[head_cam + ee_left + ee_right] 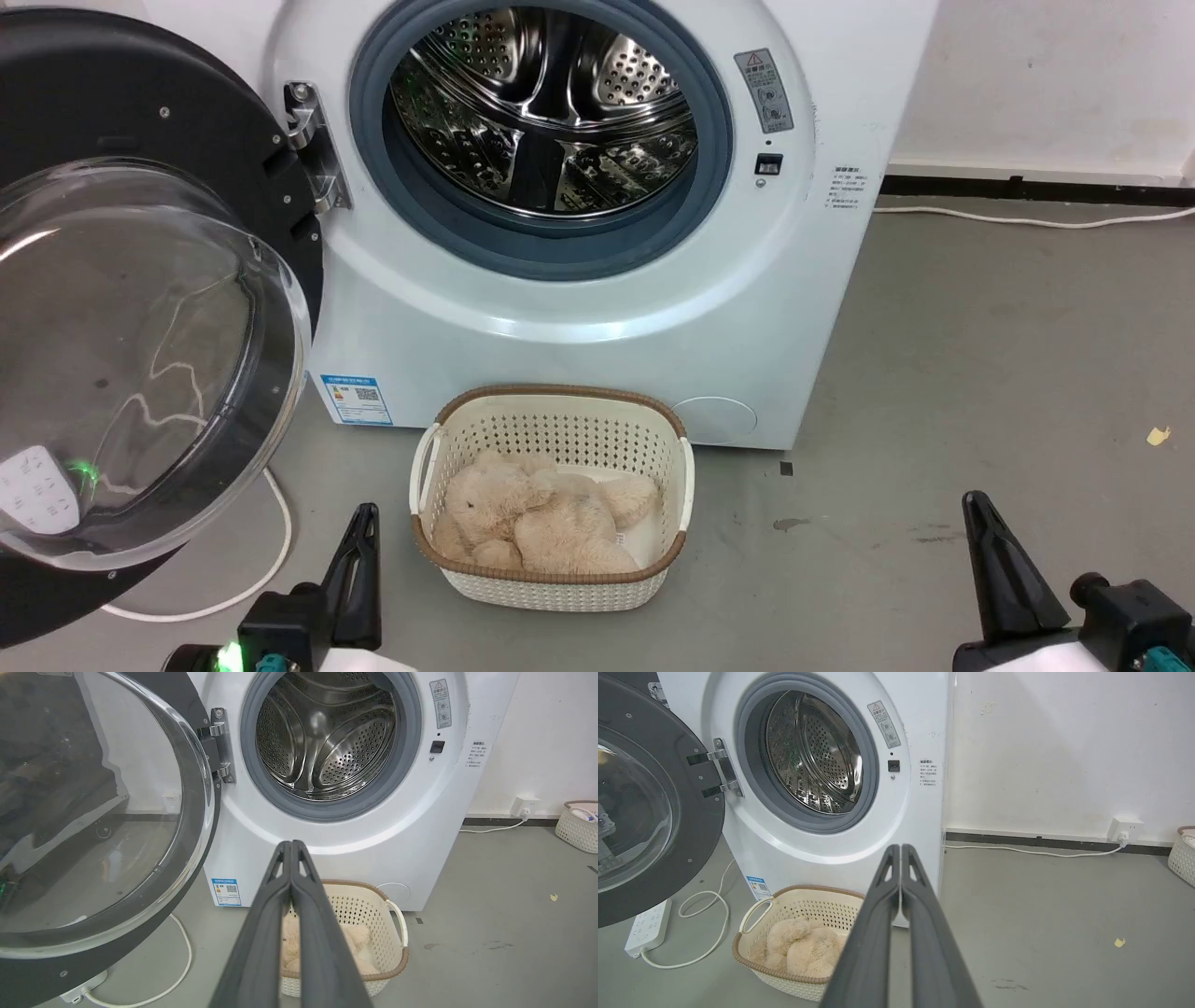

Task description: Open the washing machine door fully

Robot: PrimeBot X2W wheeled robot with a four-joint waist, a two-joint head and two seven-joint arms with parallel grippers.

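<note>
My left claw [290, 844] pressed together on nothing, my right claw [901, 848] the same, washing machine door [140, 355] swung wide beyond my left claw, washing machine [597, 308] ahead of both, basket [560, 390] with plush toy [532, 518] between them

The left gripper [364, 515] sat at seven o'clock in the head view, fingers pressed together, pointing toward twelve. The right gripper [977, 501], at five o'clock, was likewise closed and pointed toward eleven.

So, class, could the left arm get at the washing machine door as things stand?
Probably yes. The washing machine door hangs open on the left, close to the left gripper, which is shut and empty, with just floor and cable between.
</note>
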